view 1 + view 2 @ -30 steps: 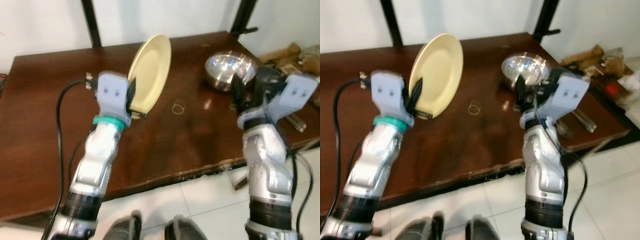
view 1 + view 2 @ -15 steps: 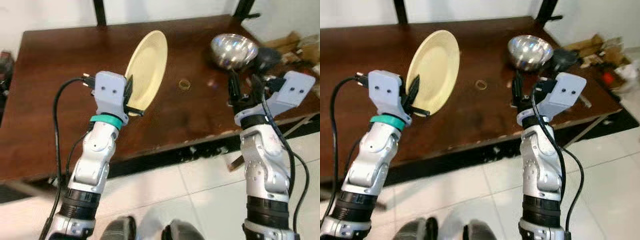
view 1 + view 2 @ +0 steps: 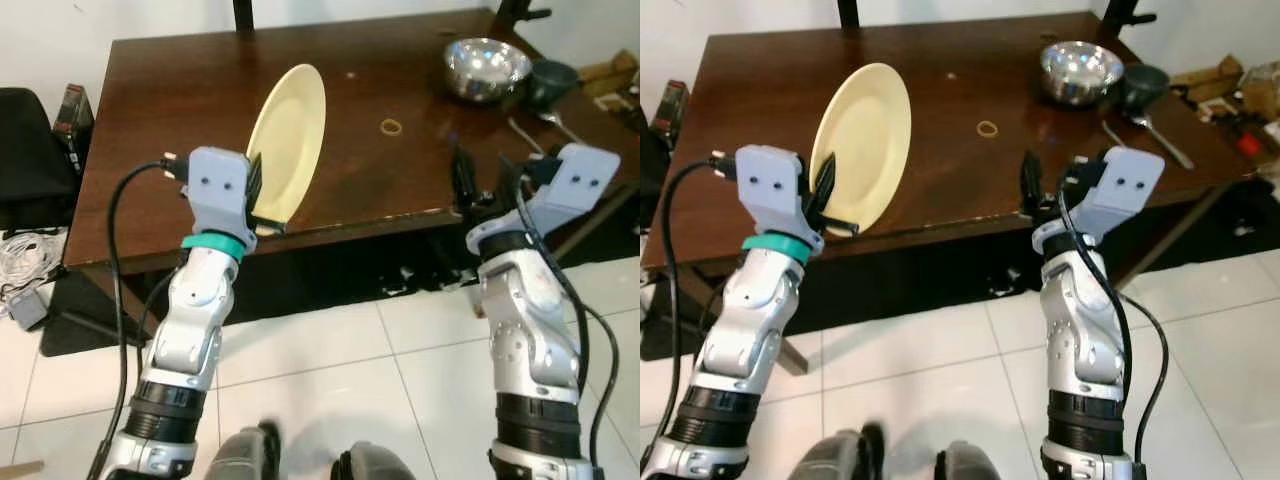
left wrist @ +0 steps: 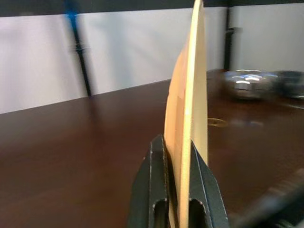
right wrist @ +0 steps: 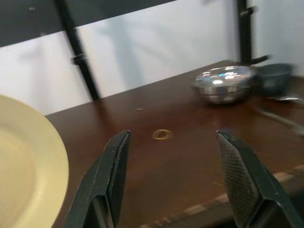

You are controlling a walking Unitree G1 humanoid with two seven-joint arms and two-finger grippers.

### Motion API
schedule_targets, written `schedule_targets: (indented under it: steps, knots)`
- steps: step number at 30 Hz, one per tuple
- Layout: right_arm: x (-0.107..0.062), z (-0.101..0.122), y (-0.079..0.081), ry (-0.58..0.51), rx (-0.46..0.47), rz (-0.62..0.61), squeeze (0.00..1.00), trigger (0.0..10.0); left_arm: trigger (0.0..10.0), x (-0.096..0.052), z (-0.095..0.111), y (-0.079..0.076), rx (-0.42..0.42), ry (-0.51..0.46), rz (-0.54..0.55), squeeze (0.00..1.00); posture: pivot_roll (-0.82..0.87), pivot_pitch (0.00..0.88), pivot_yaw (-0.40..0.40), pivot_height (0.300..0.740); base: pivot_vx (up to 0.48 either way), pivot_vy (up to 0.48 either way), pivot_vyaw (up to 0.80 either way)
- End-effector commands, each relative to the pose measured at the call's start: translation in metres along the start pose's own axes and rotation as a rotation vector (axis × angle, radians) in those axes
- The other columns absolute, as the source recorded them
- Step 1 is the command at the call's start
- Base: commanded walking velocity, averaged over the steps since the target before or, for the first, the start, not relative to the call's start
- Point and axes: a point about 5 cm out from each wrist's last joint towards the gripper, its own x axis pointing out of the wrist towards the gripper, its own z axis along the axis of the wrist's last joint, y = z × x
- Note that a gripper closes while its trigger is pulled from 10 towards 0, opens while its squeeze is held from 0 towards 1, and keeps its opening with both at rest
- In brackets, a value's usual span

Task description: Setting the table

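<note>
A dark brown wooden surface stands on a white tiled floor before a white wall, with black uprights rising behind its far edge. Its near edge is chipped and runs just ahead of both arms; the left half and the middle of the top lie bare.

The left claw is clenched on the lower rim of a pale yellow plate, holding it on edge, tilted, above the near part of the surface; in the left wrist view the two black fingers pinch the rim from both sides. The right claw hovers at the near edge with its fingers spread wide, grasping nothing.

A small ring lies on the wood to the right of the plate, apart from it. At the far right corner sits a steel bowl, a dark bowl just beside it, and a spoon nearer the right edge.

To the left of the surface stands a black chair, with white cables on the floor below. Clutter lies on the floor beyond the right edge.
</note>
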Motion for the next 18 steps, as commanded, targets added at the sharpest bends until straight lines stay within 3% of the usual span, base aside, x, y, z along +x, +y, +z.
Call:
schedule_targets:
  steps: [1, 12, 18]
  knots:
    - [-0.0011, -0.0025, 0.0023, 0.008, 0.011, 0.006, 0.00, 10.0, 10.0, 0.0000, 0.0011, 0.0006, 0.008, -0.008, -0.001, 0.00, -0.09, 0.000, 0.019, 0.740, -0.345, 0.000, 0.00]
    - [-0.0005, -0.0038, 0.0029, 0.012, 0.008, 0.016, 0.00, 10.0, 10.0, 0.0002, 0.0009, 0.0011, 0.012, -0.011, 0.000, 0.00, -0.09, 0.000, 0.020, 0.740, -0.307, 0.000, 0.00]
    - [-0.0004, -0.0049, 0.0017, 0.011, -0.003, 0.013, 0.00, 10.0, 10.0, 0.0008, 0.0011, 0.0009, 0.016, -0.012, -0.001, 0.00, -0.09, 0.000, 0.020, 0.740, 0.000, 0.000, 0.69]
